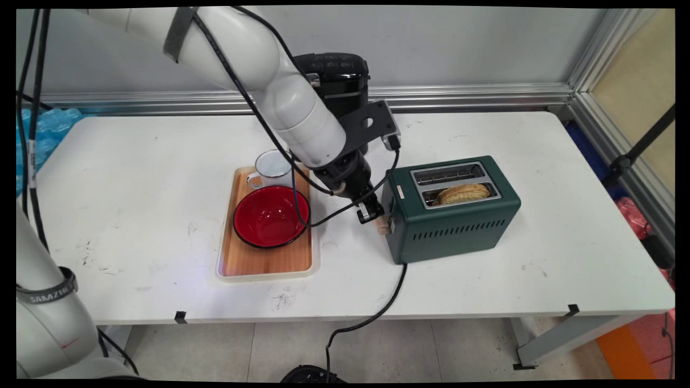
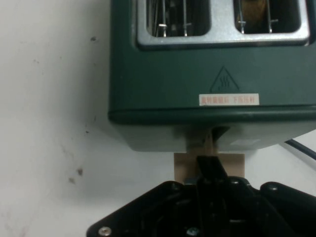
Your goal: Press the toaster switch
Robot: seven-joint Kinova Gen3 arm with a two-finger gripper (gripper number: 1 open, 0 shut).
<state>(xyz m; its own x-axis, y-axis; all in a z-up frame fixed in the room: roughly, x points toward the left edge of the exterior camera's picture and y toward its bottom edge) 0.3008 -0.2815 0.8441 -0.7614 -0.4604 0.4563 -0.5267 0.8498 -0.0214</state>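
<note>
Toaster (image 1: 455,215), dark green, stands right of centre on the bench (image 1: 135,178), bread (image 1: 463,192) in its near slot; fingers (image 2: 211,168) pressed together on its tan lever (image 2: 185,165), tray (image 1: 264,261) left.

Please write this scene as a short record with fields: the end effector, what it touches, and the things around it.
end effector: end effector, fingers shut, at the toaster's end face
contact: pressing on the tan lever
toaster: green toaster, two slots, bread slice in the near slot, far slot bare
tray: wooden tray left of the toaster
on tray: red bowl, white mug behind it
behind arm: black appliance
</note>
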